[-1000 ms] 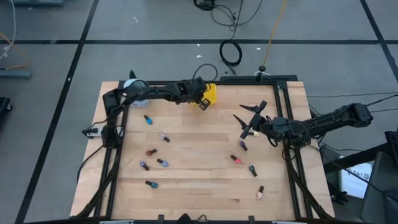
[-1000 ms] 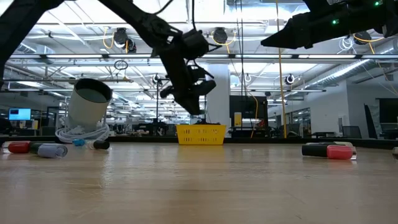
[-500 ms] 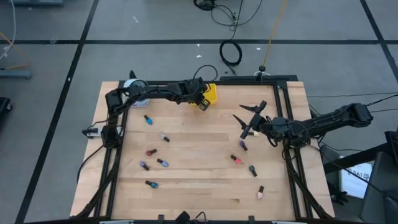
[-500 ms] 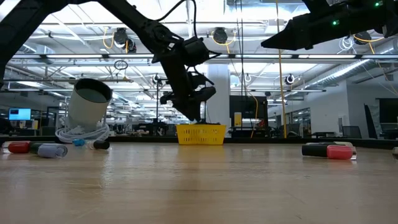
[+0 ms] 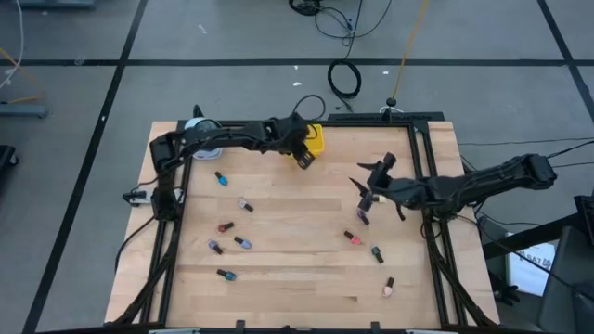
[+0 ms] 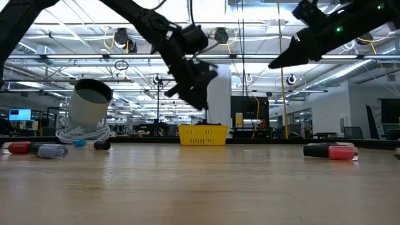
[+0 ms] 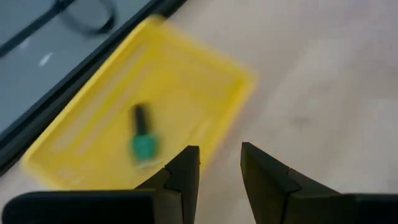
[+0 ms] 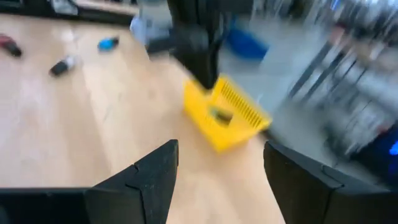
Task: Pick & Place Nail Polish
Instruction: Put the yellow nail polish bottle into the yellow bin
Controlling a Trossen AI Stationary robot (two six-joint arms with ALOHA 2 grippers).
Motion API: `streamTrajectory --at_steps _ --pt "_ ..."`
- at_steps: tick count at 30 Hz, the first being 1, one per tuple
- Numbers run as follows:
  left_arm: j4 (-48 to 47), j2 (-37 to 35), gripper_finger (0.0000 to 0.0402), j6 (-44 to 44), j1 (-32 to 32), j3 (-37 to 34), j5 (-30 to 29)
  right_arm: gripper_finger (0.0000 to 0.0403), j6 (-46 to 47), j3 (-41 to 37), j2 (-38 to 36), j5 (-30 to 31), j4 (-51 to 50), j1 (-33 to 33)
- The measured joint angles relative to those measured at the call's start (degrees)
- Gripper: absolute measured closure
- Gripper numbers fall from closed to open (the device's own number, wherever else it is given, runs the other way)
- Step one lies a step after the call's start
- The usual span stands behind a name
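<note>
Bottles of nail polish (image 5: 242, 242) lie scattered across the counter (image 5: 306, 278); one purple bottle (image 5: 363, 216) sits just below my right claw (image 5: 368, 185), released wide. My left claw (image 7: 219, 163), parted, empty, hovers beside the yellow tray (image 7: 205, 68) holding a green bottle (image 7: 143, 140).

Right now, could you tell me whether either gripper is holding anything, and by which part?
Nothing is held: the left gripper is empty above the yellow tray, and the right gripper is open and empty.
</note>
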Motion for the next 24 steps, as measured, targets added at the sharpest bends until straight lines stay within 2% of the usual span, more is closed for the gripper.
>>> streamTrajectory --at_steps 2,5,9,11,16,20,24 --pt "2.7 -1.4 0.0285 3.4 -1.9 0.0 1.2 0.0179 7.0 1.9 0.0 -4.1 -8.5 -0.3" --pt "9.7 -3.4 0.0284 9.2 -5.6 -0.8 1.2 0.0179 11.4 2.5 0.0 -12.6 -17.8 0.0" --pt "21.6 -5.4 0.0284 13.4 -9.6 -6.4 1.4 0.0179 17.3 2.7 0.0 -25.2 -26.9 -0.5" --pt "27.3 -6.6 0.0284 13.6 -10.5 -10.1 1.5 0.0179 22.2 2.7 0.0 -25.5 -31.3 -1.2" --pt "38.5 -11.6 0.0284 13.7 -10.6 -18.0 1.1 0.0179 31.5 1.5 0.0 -20.9 -37.9 -2.5" --pt "42.3 -15.0 0.0284 14.8 -10.7 -22.0 1.5 0.0179 30.1 -1.0 0.0 -24.8 -37.3 -3.4" --pt "43.0 -16.8 0.0284 15.4 -10.5 -22.8 2.2 0.0179 27.2 -4.3 0.1 -25.4 -32.7 -5.4"
